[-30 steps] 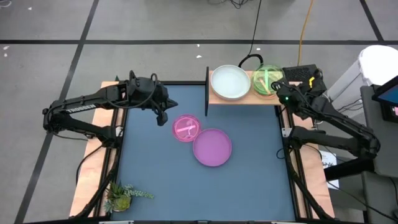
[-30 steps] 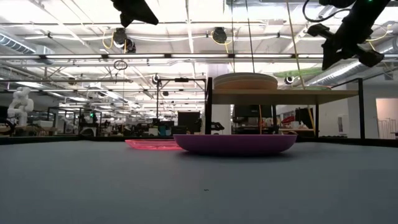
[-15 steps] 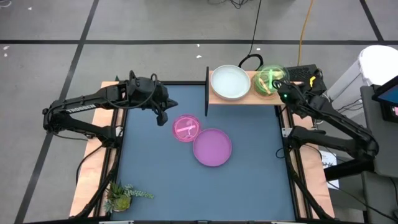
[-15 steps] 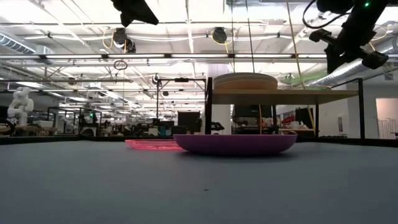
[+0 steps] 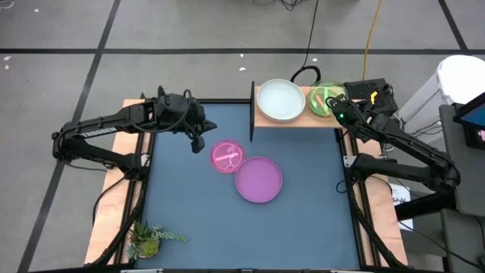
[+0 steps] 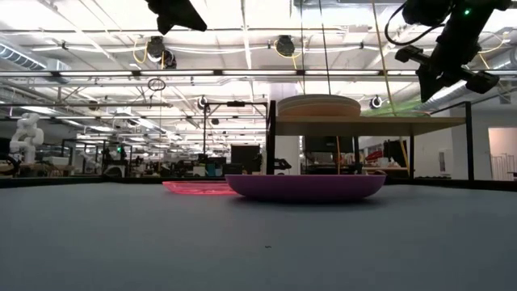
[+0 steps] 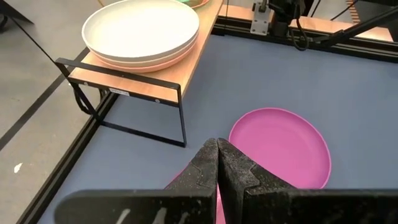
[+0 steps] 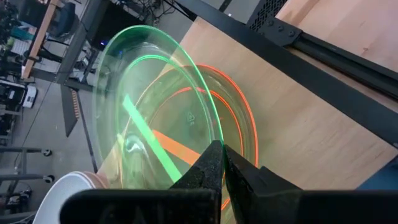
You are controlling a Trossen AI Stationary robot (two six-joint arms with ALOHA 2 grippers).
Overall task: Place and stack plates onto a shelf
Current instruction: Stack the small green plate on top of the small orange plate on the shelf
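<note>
Mid-table, the purple plate [image 5: 258,180] and small pink plate [image 5: 226,155] await shelving; the left gripper [image 5: 198,139] hangs clenched, empty, beside them. On the shelf [image 5: 295,117] at the far edge, the right gripper [image 5: 339,111] pinches the green plate [image 5: 324,98], tilted over an orange plate [image 8: 239,124], beside the white stack [image 5: 280,101].

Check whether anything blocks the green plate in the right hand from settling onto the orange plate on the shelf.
Nothing visible does. The right hand holds the green plate tilted directly above the orange plate on the shelf; only open air lies between them. The white plate stack sits beside, clear.
</note>
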